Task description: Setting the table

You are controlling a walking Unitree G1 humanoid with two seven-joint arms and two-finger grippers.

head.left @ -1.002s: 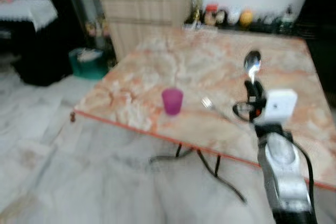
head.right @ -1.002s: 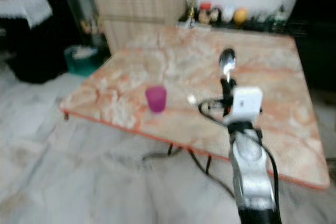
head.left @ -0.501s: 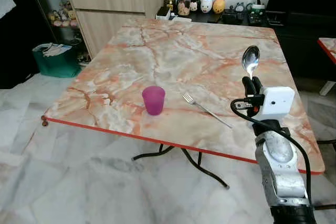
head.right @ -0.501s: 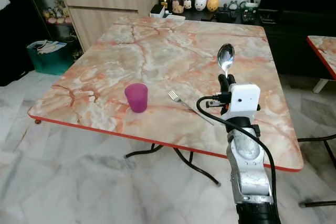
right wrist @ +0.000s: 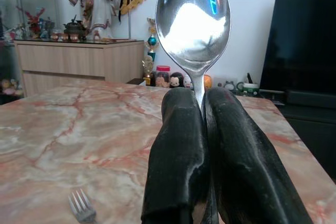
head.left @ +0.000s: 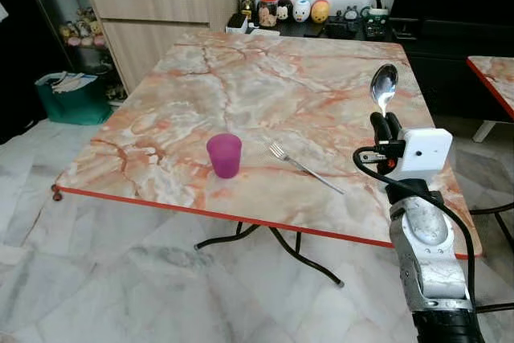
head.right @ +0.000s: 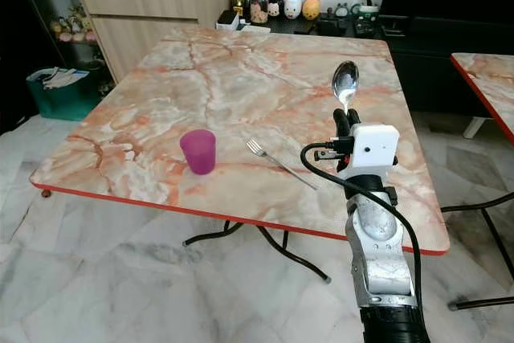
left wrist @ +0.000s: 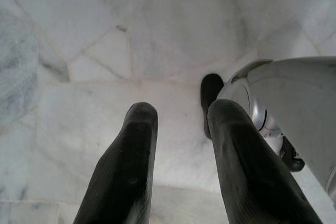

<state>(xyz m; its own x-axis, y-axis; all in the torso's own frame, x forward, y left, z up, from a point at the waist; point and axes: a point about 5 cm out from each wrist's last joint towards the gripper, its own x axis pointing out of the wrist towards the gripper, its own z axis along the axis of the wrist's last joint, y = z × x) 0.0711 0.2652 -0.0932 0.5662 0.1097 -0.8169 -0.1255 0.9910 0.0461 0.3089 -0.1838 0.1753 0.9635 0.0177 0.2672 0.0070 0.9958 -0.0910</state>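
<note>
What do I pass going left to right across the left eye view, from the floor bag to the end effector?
Green bag → purple cup → fork → spoon, upright in the shut right end effector.

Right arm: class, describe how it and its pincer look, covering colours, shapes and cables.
The right arm is a silver, rounded metal shell with a black base. A white boxy camera sits at its wrist, and a black cable loops out beside it. The right pincer has two long, glossy black fingers, rounded at the tips.
</note>
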